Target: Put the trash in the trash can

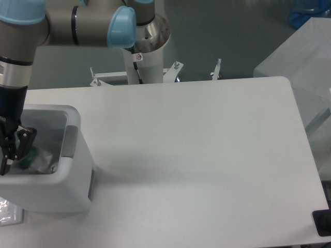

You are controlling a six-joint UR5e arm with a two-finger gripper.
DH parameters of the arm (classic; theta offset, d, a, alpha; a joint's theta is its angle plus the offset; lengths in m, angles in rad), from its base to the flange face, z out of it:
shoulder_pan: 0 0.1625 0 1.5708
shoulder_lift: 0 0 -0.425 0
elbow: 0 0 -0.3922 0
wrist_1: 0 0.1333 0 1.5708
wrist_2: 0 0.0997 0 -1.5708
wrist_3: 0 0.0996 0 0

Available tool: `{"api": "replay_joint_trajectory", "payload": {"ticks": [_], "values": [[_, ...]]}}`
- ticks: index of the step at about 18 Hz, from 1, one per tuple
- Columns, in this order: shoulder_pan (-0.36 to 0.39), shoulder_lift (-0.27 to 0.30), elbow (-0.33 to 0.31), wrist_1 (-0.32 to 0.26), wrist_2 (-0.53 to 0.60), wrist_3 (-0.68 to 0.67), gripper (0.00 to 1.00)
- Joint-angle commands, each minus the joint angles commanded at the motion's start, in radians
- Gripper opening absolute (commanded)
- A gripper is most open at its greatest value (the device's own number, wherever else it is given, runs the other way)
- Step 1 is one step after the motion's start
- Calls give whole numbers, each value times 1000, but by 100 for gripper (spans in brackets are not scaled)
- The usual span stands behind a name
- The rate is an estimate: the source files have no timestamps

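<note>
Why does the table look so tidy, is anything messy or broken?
Nothing looks broken or spilled. The pincer hangs over the white trash can, with clear and green trash inside it. One clear packet lies beside the can at the table's corner.
</note>
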Motion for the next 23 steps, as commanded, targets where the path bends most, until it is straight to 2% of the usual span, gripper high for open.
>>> {"api": "replay_joint_trajectory", "payload": {"ticks": [1, 3, 6, 10, 12, 16, 18, 20, 23], "values": [[14, 3, 0, 0, 0, 0, 100], [108, 8, 1, 2, -9, 5, 100], [262, -5, 69, -2, -144, -12, 100], [343, 0, 132, -11, -149, 53, 100], [373, 0, 147, -27, -144, 122, 100], [394, -12, 189, -121, -118, 237, 100], [397, -14, 189, -188, -45, 328, 100], [394, -9, 181, -231, 49, 423, 100], [394, -6, 179, -255, 74, 463, 100]]}}
